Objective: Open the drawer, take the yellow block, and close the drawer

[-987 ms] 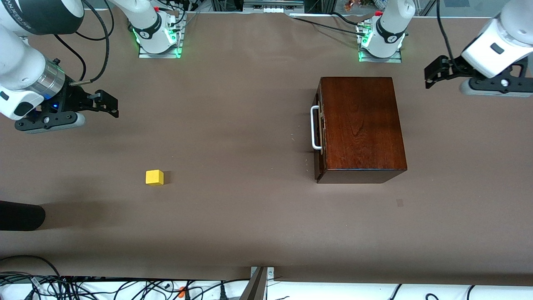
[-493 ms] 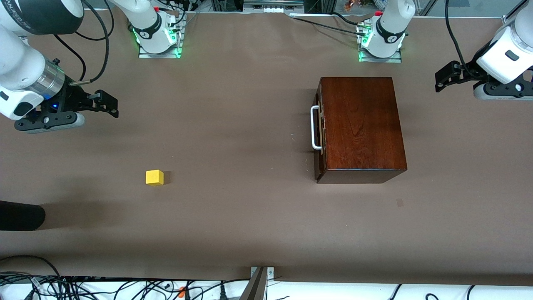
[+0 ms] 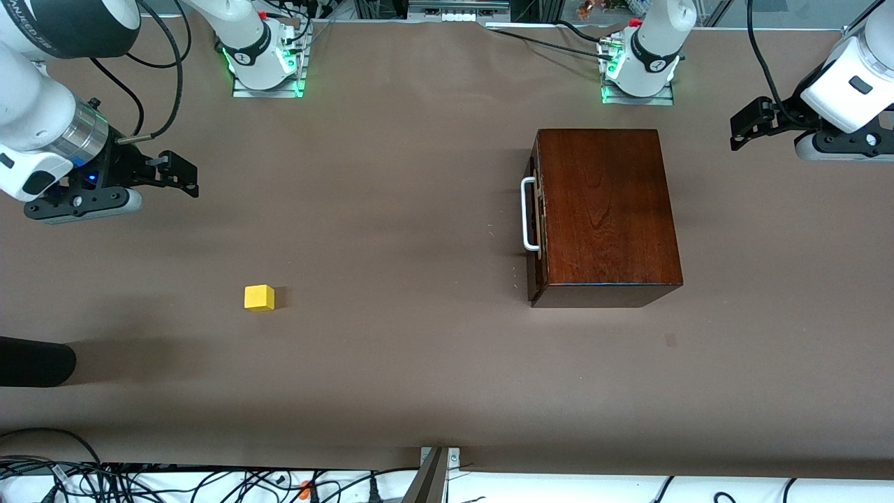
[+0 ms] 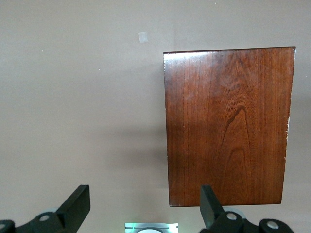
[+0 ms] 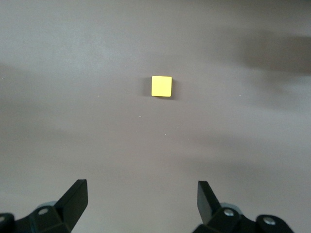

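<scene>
Closed drawer (image 3: 535,216) with white handle, right of centre in the front view; small yellow block (image 3: 259,297) lower left on bare table.

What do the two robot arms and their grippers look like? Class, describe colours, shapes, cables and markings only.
Both arms are glossy white with rounded segments, dark joint bands and black cables looping alongside. The right arm has a silver metal wrist ring with a small blue light. The right gripper and left gripper are black, with two angular fingers. Green lights glow at both bases.
</scene>
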